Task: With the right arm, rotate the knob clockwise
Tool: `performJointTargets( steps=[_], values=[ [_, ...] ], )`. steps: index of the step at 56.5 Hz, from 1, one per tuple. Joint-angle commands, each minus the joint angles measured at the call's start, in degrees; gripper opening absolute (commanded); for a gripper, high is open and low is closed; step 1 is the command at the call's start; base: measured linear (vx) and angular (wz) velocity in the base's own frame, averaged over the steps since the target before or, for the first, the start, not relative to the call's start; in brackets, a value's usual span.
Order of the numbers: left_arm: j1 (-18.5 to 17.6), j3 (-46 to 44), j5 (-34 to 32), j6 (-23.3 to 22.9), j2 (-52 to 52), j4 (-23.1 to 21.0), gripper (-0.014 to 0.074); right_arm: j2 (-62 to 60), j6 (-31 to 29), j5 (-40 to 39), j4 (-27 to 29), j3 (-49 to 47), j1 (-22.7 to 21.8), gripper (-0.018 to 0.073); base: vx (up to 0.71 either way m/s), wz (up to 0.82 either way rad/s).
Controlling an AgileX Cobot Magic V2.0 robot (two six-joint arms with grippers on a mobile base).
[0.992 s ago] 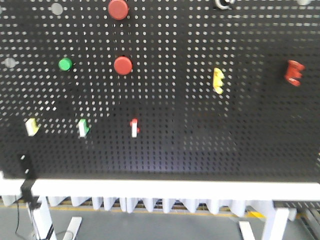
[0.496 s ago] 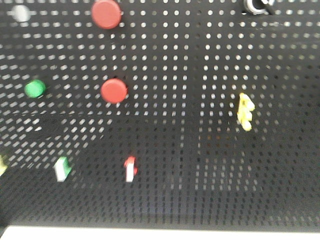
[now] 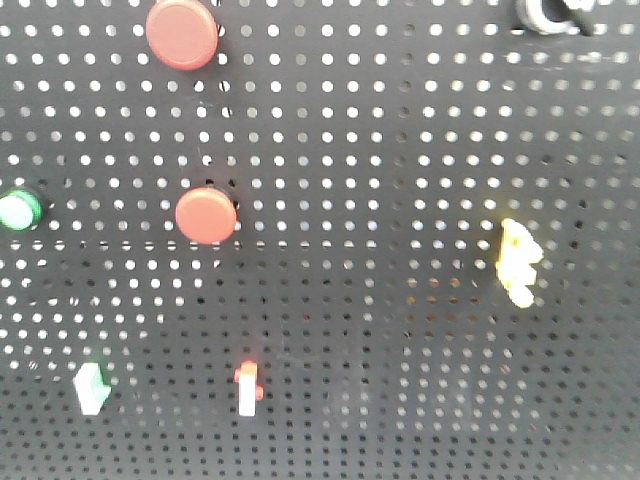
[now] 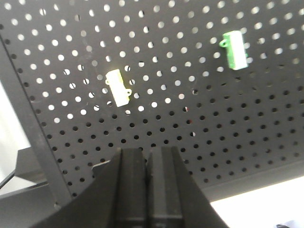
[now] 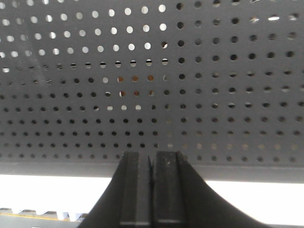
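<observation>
Right gripper (image 5: pixel 151 159), jaws shut and empty, faced the pegboard (image 5: pixel 213 95) near its lower edge. The knob (image 3: pixel 548 12) sat cropped at the front view's upper right. The jaws should open before squarely enclosing it.

Pegboard (image 3: pixel 400 150): matt black sheet, looks like painted metal, smooth between the holes. Red buttons (image 3: pixel 206 215) at 11 and 9 o'clock: smooth plastic, dull sheen; green button (image 3: pixel 18 210) glossy, translucent; yellow clip (image 3: pixel 518 262) plain plastic; knob (image 3: pixel 545 12), 1 o'clock edge, shiny silvery ring. Left gripper (image 4: pixel 147 159) and right gripper (image 5: pixel 152 161): smooth matt black plastic.
</observation>
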Motion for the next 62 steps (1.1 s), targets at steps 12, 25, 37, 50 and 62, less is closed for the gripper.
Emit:
performJointTargets(
  steps=[12,25,37,50,62],
  values=[
    [-0.45,1.87,-4.39,-0.22,-0.98,-0.30,-0.0006,-0.59,-0.76,-11.63,-0.44,0.18,-0.20,-0.0008,0.03,0.00],
    [-0.45,1.87,-4.39,-0.22,-0.98,-0.30,-0.0006,0.53,2.30,-15.11,0.58,-12.16,-0.14,-0.0008,0.00,0.00],
    [-0.45,1.87,-4.39,-0.22,-0.98,-0.30,-0.0006,18.01,0.69,-9.83,-6.80,-35.61,-0.14,-0.0008,0.00,0.00],
    [-0.45,1.87,-4.39,-0.22,-0.98,-0.30,-0.0006,36.42,2.99,-8.88,-2.88,-54.43,-0.14,-0.0008,0.00,0.00],
    [-0.45,1.87,-4.39,-0.22,-0.98,-0.30,-0.0006,41.81,6.56,-8.37,3.51,-58.54,-0.14,-0.0008,0.00,0.00]
  ],
)
